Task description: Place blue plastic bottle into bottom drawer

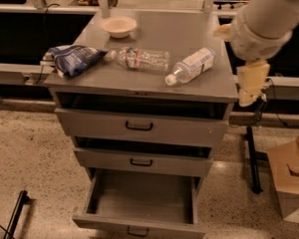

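Observation:
The blue plastic bottle point(191, 66) lies on its side on the grey cabinet top point(159, 44), right of centre, with its white cap toward the front. The bottom drawer point(142, 203) is pulled out and shows an empty inside. My gripper point(250, 84) hangs at the right edge of the cabinet, just right of the bottle and apart from it, pointing down below the white arm.
A longer clear bottle with a red label point(139, 59) lies left of the blue one. A dark blue chip bag point(74, 59) lies at the left edge and a white bowl point(119, 26) at the back. A cardboard box point(291, 183) stands on the floor at right.

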